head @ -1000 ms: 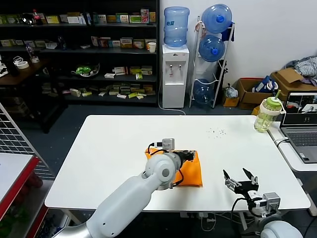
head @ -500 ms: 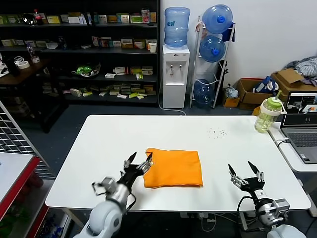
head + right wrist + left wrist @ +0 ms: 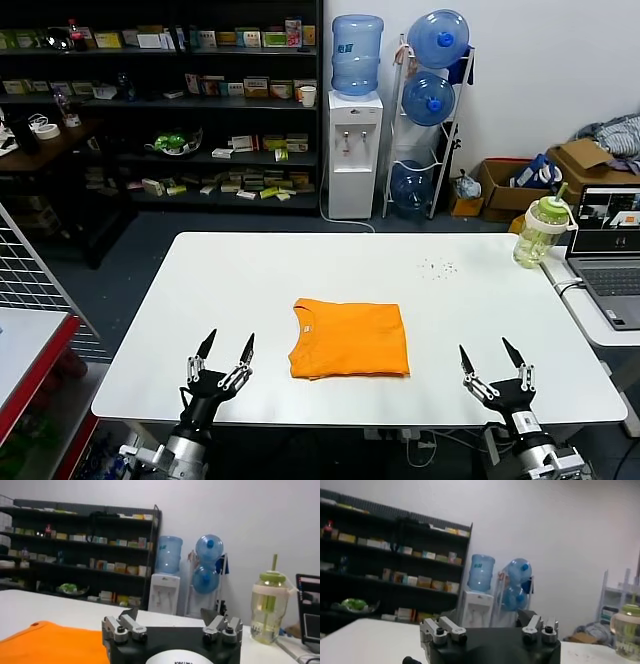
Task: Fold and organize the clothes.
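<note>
The orange T-shirt point(image 3: 350, 339) lies folded in a neat rectangle mid-worktop point(image 3: 240, 280), and with the left pincer point(image 3: 222, 354) and right pincer point(image 3: 493, 368) both spread wide and empty at the near edge, I'd keep them clear of it.

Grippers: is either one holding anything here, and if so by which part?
Nothing is held. The left gripper and right gripper are both open at the table's near edge, apart from the folded T-shirt.
</note>
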Action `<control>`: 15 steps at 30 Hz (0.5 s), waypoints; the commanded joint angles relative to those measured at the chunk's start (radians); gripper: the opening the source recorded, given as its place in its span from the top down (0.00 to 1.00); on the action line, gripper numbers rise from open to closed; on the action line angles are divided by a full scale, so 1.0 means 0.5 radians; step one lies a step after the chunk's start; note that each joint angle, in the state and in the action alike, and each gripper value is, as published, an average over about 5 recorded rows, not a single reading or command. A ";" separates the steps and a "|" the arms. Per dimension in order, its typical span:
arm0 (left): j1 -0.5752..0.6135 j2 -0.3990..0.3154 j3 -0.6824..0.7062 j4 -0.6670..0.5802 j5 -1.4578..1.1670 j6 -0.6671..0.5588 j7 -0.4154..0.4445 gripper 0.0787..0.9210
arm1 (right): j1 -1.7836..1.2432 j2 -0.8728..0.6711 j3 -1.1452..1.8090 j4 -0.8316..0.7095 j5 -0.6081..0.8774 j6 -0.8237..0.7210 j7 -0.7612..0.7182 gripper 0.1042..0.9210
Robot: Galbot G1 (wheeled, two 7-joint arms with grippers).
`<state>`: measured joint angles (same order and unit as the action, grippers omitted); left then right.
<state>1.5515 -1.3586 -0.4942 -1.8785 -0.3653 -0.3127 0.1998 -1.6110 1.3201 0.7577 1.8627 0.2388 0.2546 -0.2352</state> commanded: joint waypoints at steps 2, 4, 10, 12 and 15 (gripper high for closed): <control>0.208 -0.084 -0.201 -0.115 0.165 -0.198 0.153 0.12 | -0.068 0.256 0.123 0.041 -0.079 0.269 -0.059 0.12; 0.208 -0.079 -0.199 -0.115 0.167 -0.187 0.149 0.12 | -0.062 0.271 0.127 0.045 -0.084 0.264 -0.059 0.12; 0.216 -0.083 -0.194 -0.124 0.169 -0.177 0.134 0.12 | -0.040 0.303 0.124 0.033 -0.096 0.252 -0.061 0.12; 0.220 -0.095 -0.194 -0.122 0.180 -0.179 0.129 0.12 | -0.037 0.311 0.117 0.031 -0.101 0.251 -0.066 0.12; 0.229 -0.121 -0.196 -0.117 0.196 -0.186 0.121 0.12 | -0.029 0.317 0.104 0.024 -0.106 0.246 -0.073 0.12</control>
<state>1.6358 -1.3954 -0.5667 -1.9268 -0.2961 -0.3789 0.2487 -1.6213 1.4388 0.8022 1.8757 0.1995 0.3487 -0.2617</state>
